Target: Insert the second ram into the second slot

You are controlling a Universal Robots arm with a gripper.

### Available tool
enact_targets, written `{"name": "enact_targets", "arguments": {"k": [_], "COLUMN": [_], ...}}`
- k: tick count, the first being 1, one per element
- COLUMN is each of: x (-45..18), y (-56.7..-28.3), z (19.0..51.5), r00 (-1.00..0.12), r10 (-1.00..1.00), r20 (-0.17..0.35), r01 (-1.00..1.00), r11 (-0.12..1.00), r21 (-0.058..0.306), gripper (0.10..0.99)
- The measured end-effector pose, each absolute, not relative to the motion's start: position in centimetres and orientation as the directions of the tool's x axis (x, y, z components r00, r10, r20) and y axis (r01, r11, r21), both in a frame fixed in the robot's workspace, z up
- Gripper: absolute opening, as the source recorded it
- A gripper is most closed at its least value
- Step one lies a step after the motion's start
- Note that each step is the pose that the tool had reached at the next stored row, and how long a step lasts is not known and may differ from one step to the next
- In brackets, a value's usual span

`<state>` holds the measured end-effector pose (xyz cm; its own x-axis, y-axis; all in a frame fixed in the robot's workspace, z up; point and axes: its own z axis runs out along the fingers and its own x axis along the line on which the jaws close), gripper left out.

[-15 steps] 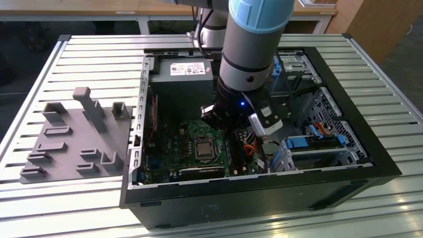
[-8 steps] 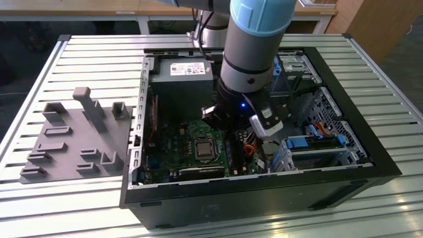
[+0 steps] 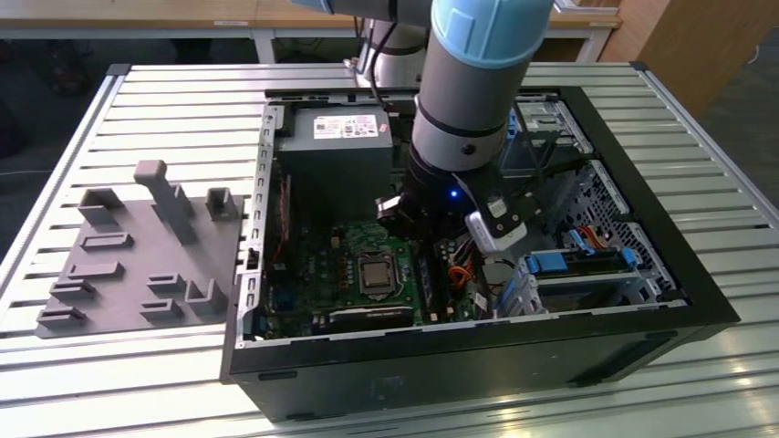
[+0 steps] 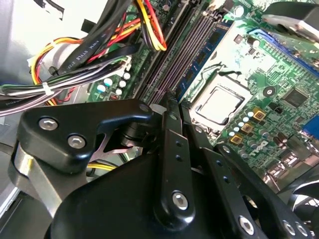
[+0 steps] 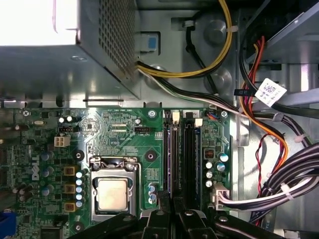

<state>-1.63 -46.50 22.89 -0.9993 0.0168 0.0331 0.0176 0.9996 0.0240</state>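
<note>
My gripper hangs low over the motherboard inside the open computer case. Its fingers are shut on the second ram, a thin dark blue stick seen edge-on in the first wrist view. The stick lies in line with the memory slots, on the side nearest the processor socket. How deep it sits in its slot I cannot tell. In the exterior view the arm's wrist covers that part of the board.
Bundled power cables run close beside the slots, and the grey power supply fills the case's far end. Drive bays with blue tabs lie toward the exterior view's right. A grey holder fixture rests on the slatted table outside the case.
</note>
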Motion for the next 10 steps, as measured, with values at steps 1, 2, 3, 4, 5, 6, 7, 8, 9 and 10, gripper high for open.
{"name": "enact_targets", "arguments": {"k": [1, 2, 3, 4, 5, 6, 7, 8, 9, 10], "x": [-1.63, -1.61, -1.61, -1.6, -1.6, -1.6, -1.6, -1.6, -1.6, -1.6], "y": [-46.5, -46.49, -46.5, -46.5, -46.5, -46.5, -46.5, -46.5, -46.5, -46.5], "z": [22.87, 22.85, 22.84, 22.83, 22.82, 22.81, 22.8, 22.8, 22.8, 22.8], "r00": [-0.999, -0.999, -0.999, -0.999, -0.999, -0.999, -0.999, -0.999, -0.999, -0.999], "r10": [0.017, 0.015, 0.014, 0.012, 0.012, 0.012, 0.012, 0.012, 0.012, 0.012], "r20": [0.033, 0.033, 0.033, 0.033, 0.033, 0.033, 0.033, 0.033, 0.033, 0.033], "r01": [0.018, 0.016, 0.014, 0.013, 0.012, 0.012, 0.012, 0.012, 0.012, 0.012], "r11": [1.0, 1.0, 1.0, 1.0, 1.0, 1.0, 1.0, 1.0, 1.0, 1.0], "r21": [0.024, 0.024, 0.024, 0.024, 0.024, 0.024, 0.024, 0.024, 0.024, 0.024], "gripper": [0.137, 0.137, 0.137, 0.137, 0.137, 0.137, 0.137, 0.137, 0.137, 0.137]}}
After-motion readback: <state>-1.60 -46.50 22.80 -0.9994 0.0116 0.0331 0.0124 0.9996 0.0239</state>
